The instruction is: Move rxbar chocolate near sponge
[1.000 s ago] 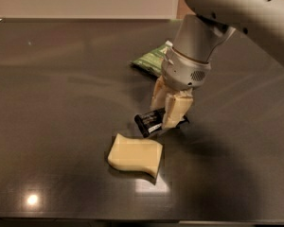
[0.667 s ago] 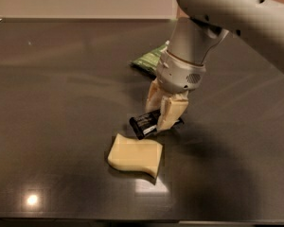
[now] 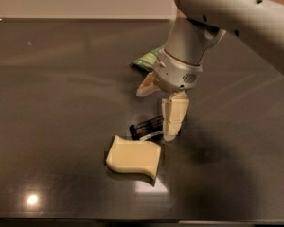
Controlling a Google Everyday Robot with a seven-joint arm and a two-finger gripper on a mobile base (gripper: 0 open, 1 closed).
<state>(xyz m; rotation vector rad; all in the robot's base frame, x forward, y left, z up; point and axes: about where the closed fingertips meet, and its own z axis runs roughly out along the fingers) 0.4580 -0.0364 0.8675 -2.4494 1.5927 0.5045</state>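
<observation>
The rxbar chocolate (image 3: 146,127), a small black wrapper with white print, lies flat on the dark table (image 3: 57,103). It sits just behind the upper right corner of the pale yellow sponge (image 3: 134,156), almost touching it. My gripper (image 3: 156,113) hangs right over the bar and is open. One finger (image 3: 175,117) points down at the bar's right end. The other finger (image 3: 146,84) is spread up and to the left, off the bar.
A green chip bag (image 3: 149,59) lies behind the gripper, partly hidden by the wrist. The big grey arm (image 3: 236,18) crosses the upper right of the view. The table's front edge runs along the bottom of the view.
The gripper had the bar between its fingers and carried it slightly left toward the sponge. Now the fingers have spread and the bar lies on the table by the sponge.
</observation>
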